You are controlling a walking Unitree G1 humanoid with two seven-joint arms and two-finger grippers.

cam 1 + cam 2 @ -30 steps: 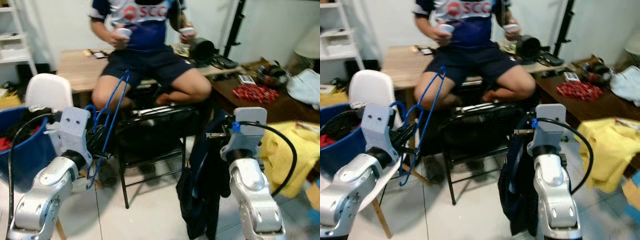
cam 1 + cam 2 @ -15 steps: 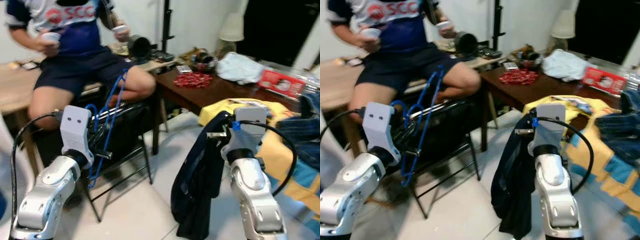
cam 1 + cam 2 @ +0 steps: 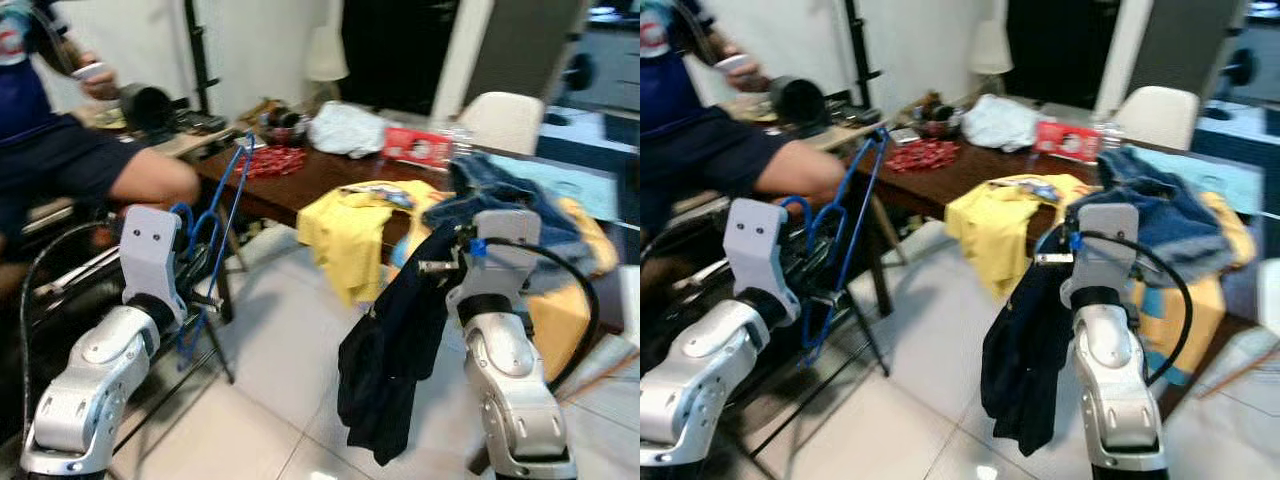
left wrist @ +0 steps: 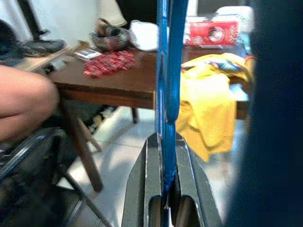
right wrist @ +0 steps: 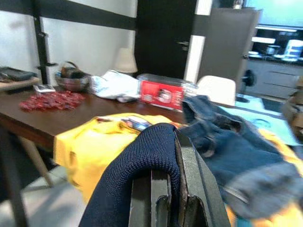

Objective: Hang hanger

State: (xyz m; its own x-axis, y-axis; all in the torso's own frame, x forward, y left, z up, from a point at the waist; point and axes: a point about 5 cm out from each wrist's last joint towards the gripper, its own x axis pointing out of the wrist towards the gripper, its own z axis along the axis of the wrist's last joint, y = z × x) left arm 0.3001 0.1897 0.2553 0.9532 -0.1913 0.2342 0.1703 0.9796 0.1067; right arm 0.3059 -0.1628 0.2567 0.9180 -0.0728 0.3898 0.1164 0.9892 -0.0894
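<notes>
1. The left gripper point(image 4: 165, 208) is clamped narrow on the blue hanger point(image 3: 222, 225); the left wrist view shows the blue wire pinched between the two black fingers point(image 4: 142, 189) and running straight out along them.
2. The hanger's long axis stands roughly upright from that grip, with its top end near the table edge point(image 3: 300, 195) and its lower loop beside the black folding chair point(image 3: 60, 290).
3. The right gripper point(image 5: 165, 189) is closed on a fold of the dark navy garment point(image 3: 395, 350), which is draped over its fingers and hangs down towards the tiled floor point(image 3: 280, 340).
4. The relation that matters is side by side: the hanger is in the robot's left hand and the garment in its right, apart, with bare floor between them. Neither touches the other.
5. Further out, a yellow cloth point(image 3: 350, 235) and blue jeans point(image 3: 500, 190) lie heaped on the table ahead and to the right, and a seated person's knee point(image 3: 160, 180) is at the left.
6. No rail or hook to hang from can be made out, so I judge the hanger must be carried on until one is found.
</notes>
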